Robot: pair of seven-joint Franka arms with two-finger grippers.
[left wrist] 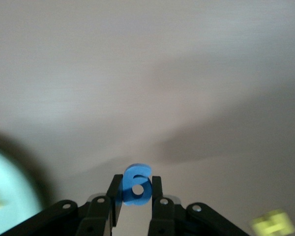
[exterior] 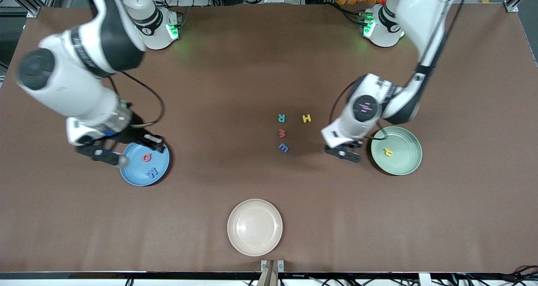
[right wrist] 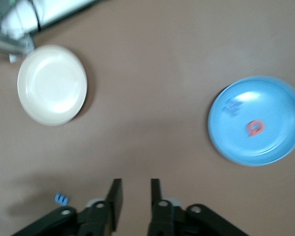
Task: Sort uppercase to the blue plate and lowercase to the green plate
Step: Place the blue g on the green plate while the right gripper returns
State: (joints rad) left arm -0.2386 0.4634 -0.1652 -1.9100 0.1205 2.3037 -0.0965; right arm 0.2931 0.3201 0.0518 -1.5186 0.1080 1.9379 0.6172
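My left gripper (exterior: 344, 153) is shut on the blue lowercase g (left wrist: 136, 186) and holds it over the table beside the green plate (exterior: 396, 150), which holds the yellow lowercase h (exterior: 388, 152). My right gripper (exterior: 119, 160) is open and empty (right wrist: 135, 196) over the rim of the blue plate (exterior: 145, 164). That plate holds the red Q (exterior: 146, 157) and blue W (exterior: 152, 173). The green R (exterior: 281, 118), yellow H (exterior: 307, 118), red lowercase letter (exterior: 282, 133) and blue lowercase letter (exterior: 283, 147) lie at mid-table.
A beige plate (exterior: 254, 227) stands near the table's front edge, nearer to the front camera than the loose letters. It also shows in the right wrist view (right wrist: 51, 84), as does the blue plate (right wrist: 258, 120).
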